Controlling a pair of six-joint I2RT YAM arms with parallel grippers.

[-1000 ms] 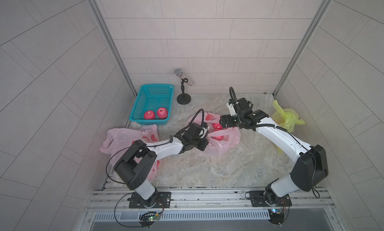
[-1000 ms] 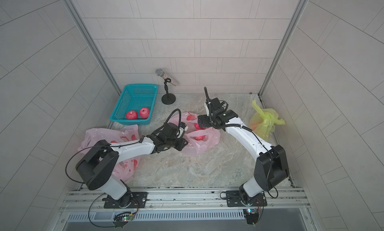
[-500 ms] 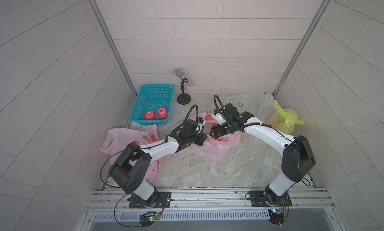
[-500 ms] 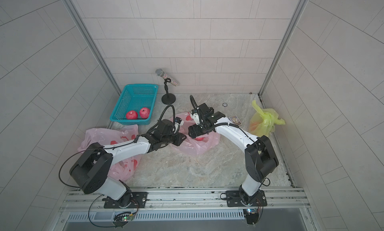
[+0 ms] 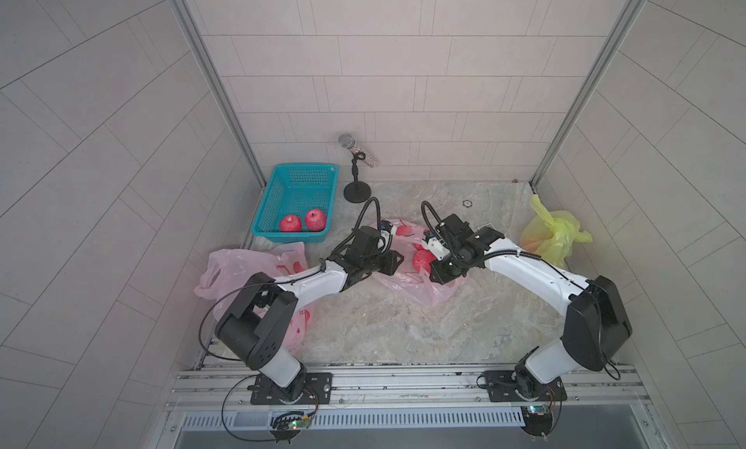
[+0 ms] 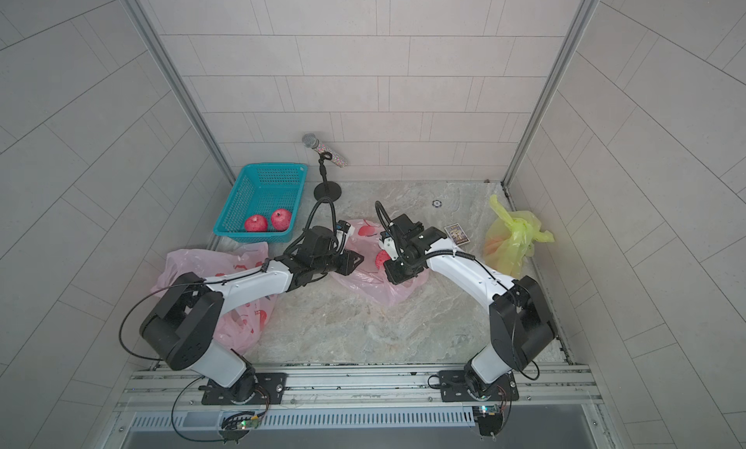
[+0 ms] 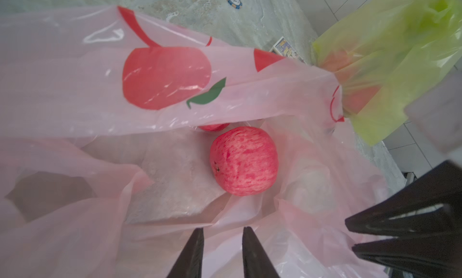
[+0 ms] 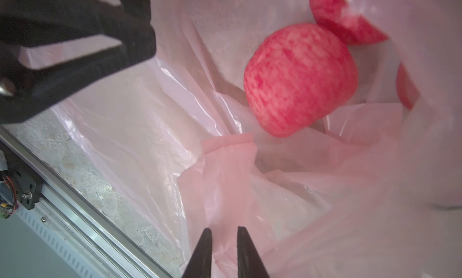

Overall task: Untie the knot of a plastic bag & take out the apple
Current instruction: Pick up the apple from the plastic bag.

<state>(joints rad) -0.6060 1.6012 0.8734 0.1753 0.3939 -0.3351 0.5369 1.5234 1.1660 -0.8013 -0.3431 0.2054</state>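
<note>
The right pincer (image 8: pixel 222 229) is slightly parted over the pink bag (image 8: pixel 150 139); the left pincer (image 7: pixel 223 228) is slightly parted, hold undetermined.

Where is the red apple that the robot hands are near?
In both wrist views the apple lies inside the open pink bag in the middle of the table, between the left hand and the right hand, beside a second, half-covered apple.

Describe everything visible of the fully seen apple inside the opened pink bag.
The apple is round, red with pale streaks, smooth and whole, its dark end turned sideways. It lies uncovered inside the open pink bag, resting on the film. A second apple lies beside it, half hidden; whether they touch is unclear.
</note>
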